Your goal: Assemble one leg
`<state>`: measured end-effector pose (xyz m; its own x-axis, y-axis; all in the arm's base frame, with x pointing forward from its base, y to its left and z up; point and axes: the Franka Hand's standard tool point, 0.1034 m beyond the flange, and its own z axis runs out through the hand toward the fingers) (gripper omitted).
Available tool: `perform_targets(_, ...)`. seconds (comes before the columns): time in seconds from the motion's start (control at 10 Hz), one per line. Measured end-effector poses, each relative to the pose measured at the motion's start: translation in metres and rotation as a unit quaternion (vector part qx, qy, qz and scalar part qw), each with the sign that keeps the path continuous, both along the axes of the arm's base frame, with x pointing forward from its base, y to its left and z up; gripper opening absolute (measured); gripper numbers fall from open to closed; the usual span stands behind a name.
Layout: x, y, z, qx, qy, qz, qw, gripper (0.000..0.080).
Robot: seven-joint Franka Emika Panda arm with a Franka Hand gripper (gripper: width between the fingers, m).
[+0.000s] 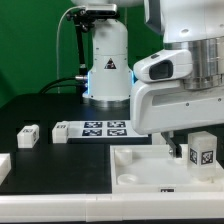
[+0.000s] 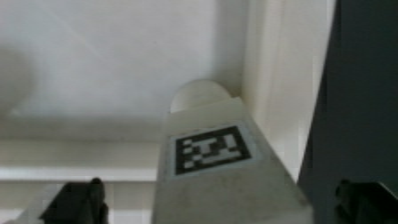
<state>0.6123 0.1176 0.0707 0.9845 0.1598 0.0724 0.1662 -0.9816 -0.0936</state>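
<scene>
A leg (image 2: 222, 170), a white block with a black-and-white marker, stands between my gripper's (image 2: 217, 206) two dark fingertips (image 2: 71, 203) in the wrist view. A gap shows on each side of it, so the jaws are open around it. In the exterior view this leg (image 1: 203, 152) stands at the near right corner of the large white tray-like part (image 1: 140, 168), with my gripper (image 1: 190, 142) right over it. Another leg (image 1: 27, 135) lies on the dark table at the exterior view's left.
The marker board (image 1: 95, 128) lies in front of the robot base (image 1: 107, 70). Another white part (image 1: 3, 167) sits at the exterior view's left edge. The tray's raised rim (image 2: 276, 60) runs close beside the leg.
</scene>
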Motion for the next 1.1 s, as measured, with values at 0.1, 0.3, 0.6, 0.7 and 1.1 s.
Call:
perform_targets(0.1, 0.0000, -0.0008, -0.0003, -0.001, -0.001, 0.013, 1.000, 0.0649)
perform_targets(0.3, 0.0000, -0.0009, -0.0005, -0.001, -0.001, 0.008, 1.000, 0.0531)
perform_targets(0.6, -0.0001, -0.0010, -0.0006, 0.000, 0.001, -0.011, 1.000, 0.0290)
perform_targets(0.7, 0.0000, -0.0011, -0.0006, 0.003, 0.005, -0.048, 0.999, 0.0290)
perform_targets(1.1, 0.0002, -0.0026, -0.0009, 0.018, 0.030, -0.300, 0.953, 0.0290)
